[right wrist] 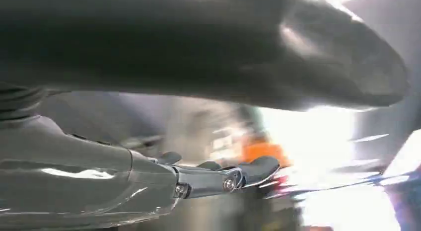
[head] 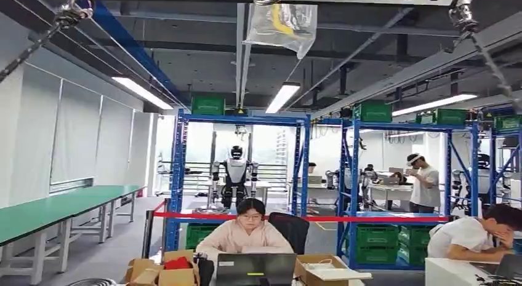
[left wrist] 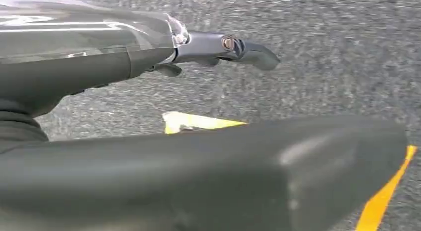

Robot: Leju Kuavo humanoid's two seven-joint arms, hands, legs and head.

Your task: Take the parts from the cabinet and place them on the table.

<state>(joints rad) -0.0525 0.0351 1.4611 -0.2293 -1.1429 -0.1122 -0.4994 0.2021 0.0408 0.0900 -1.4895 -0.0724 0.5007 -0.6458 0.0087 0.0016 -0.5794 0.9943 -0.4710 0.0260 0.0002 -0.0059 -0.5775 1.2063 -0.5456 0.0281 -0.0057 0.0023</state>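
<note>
Shelving is my landmark: the blue rack [head: 240, 169] stands straight ahead in the head view, well beyond the seated person at the laptop [head: 246, 230], with green bins [head: 207, 105] on top of it and more on its low shelves. I judge that rack, or its neighbour to the right of it [head: 400, 175], to be the cabinet; the parts themselves are too small and far for me to pick out, so I cannot say which bin holds them or how their long axis runs.

The left arm hangs low and the right hand is raised, both well short of the rack, and I cannot tell which hand is nearer to it. At the left wrist, the left hand [left wrist: 213, 47] has its fingers stretched out straight over grey floor with a yellow line [left wrist: 382, 196], holding nothing. At the right wrist, the right hand [right wrist: 218, 176] is likewise extended and empty, against a blurred bright background.

My judgement: nothing is reachable yet; I must first walk towards the rack. The wrist views confirm empty hands, while the head view alone gives me the heading.
</note>
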